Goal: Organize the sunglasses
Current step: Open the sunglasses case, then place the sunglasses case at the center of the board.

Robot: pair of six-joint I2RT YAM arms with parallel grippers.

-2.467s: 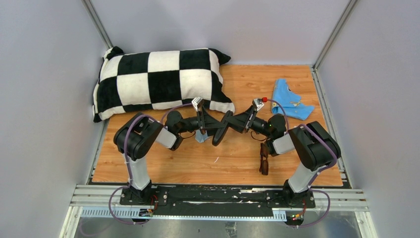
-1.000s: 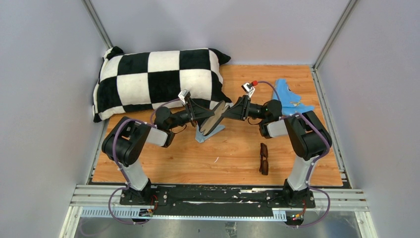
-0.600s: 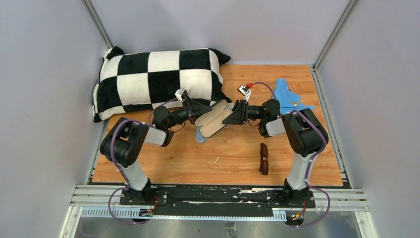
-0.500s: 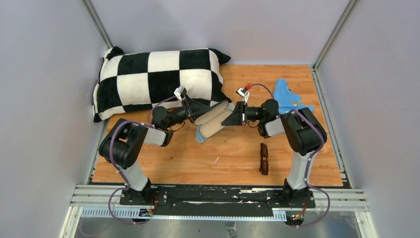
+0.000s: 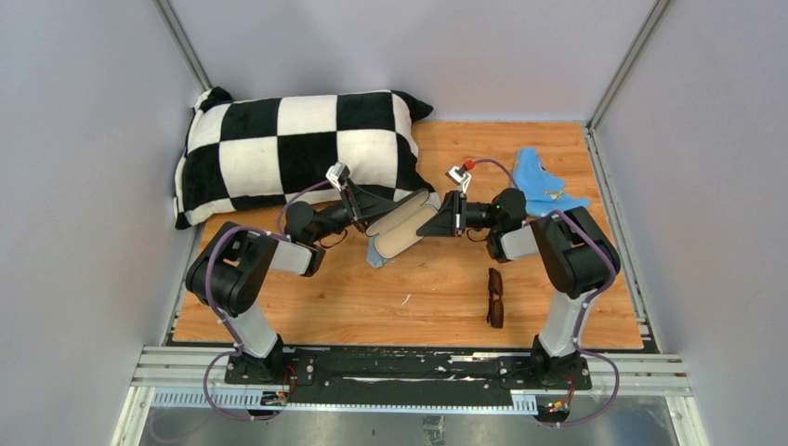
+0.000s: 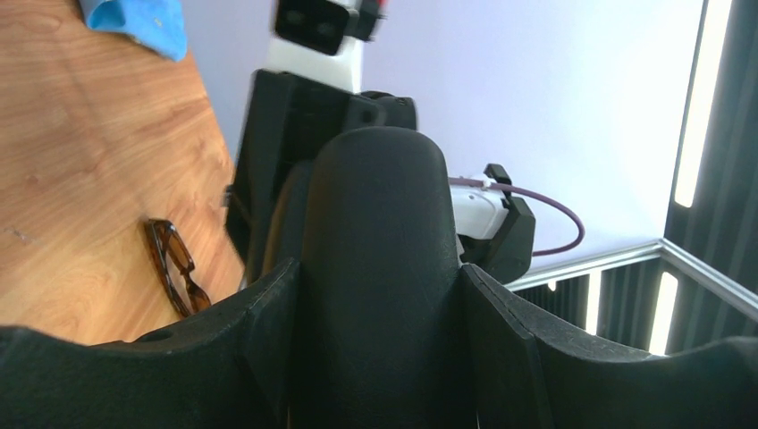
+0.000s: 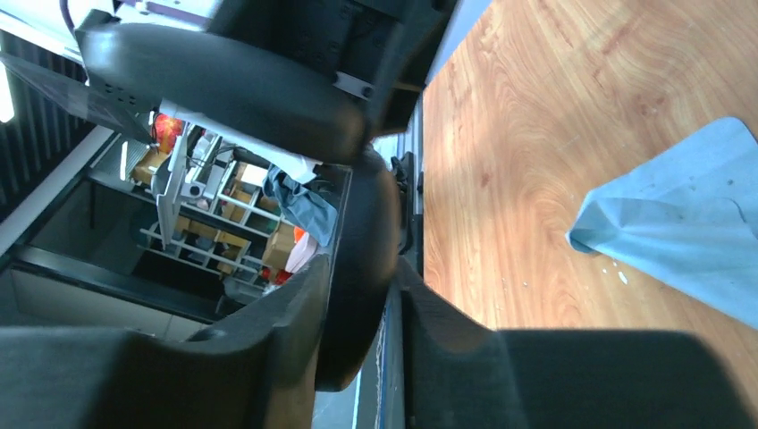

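Left tool [image 5: 372, 212] and right tool [image 5: 433, 223] meet over the middle of the counter [image 5: 418, 307], each clamped on the same glasses case [image 5: 401, 228]. The left wrist view shows the left tool [image 6: 380, 295] with its fingers [image 6: 268, 313] pressed against both sides of the case's [image 6: 375, 223] rounded black shell. The right wrist view shows the right tool [image 7: 362, 295] pinching a thin black edge of the case [image 7: 362, 232] between its fingers [image 7: 295, 304].

The wooden counter fills the floor of the grey-walled cell. A black-and-white checkered pillow [image 5: 297, 153] lies across its far left corner, one end reaching toward the middle. The case is oblong and stands open, its pale beige lining turned up toward the overhead camera, slanting from near left to far right between the two tools.

A bright blue cloth [image 5: 548, 190] sits crumpled near the far right corner, just beyond the right arm's elbow. A smaller grey-blue cloth [image 5: 376, 255] lies on the wood directly below the case's near end.

The sunglasses [image 5: 495, 297], dark brown with tinted brownish lenses, lie on the counter toward the near right corner, just beside the right arm's upright link and well apart from the case. In the left wrist view, the sunglasses [image 6: 174, 268] rest flat on the wood.
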